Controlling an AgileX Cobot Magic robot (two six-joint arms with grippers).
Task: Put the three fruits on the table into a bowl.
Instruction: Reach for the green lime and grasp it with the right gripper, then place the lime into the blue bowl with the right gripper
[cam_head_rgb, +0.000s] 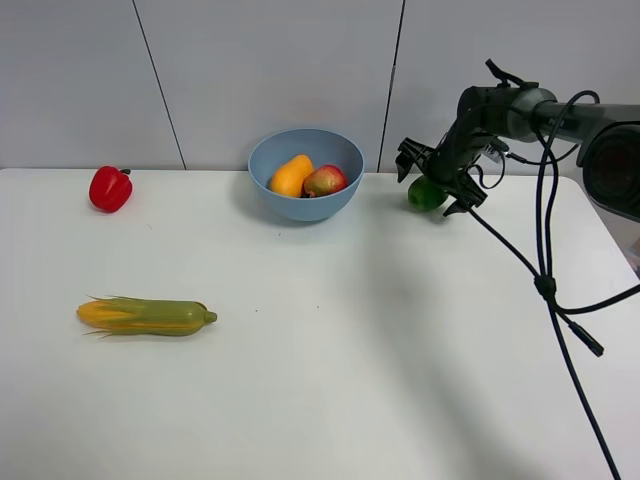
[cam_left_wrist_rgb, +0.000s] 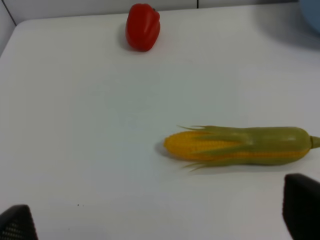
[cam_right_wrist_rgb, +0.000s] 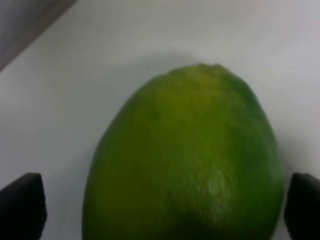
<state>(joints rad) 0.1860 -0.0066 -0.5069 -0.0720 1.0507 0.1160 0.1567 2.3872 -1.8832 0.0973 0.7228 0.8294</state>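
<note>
The light-blue bowl (cam_head_rgb: 305, 200) stands at the back middle of the white table (cam_head_rgb: 350, 350). The orange-yellow mango (cam_head_rgb: 291, 175) and the red pomegranate (cam_head_rgb: 325, 180) lie inside it. The green lime (cam_head_rgb: 422, 195) sits on the table to the right of the bowl. My right gripper (cam_head_rgb: 433, 183) is down over the lime and open. In the right wrist view the lime (cam_right_wrist_rgb: 185, 160) fills the space between the two fingertips (cam_right_wrist_rgb: 22, 205), with a gap on one side. My left gripper (cam_left_wrist_rgb: 160, 220) is open and empty; it is out of the high view.
A red bell pepper (cam_head_rgb: 110, 188) stands at the back left, also in the left wrist view (cam_left_wrist_rgb: 143, 26). A corn cob (cam_head_rgb: 147, 316) lies at the left front, near the left gripper (cam_left_wrist_rgb: 240, 145). Black cables (cam_head_rgb: 545, 280) hang from the right arm over the table's right side.
</note>
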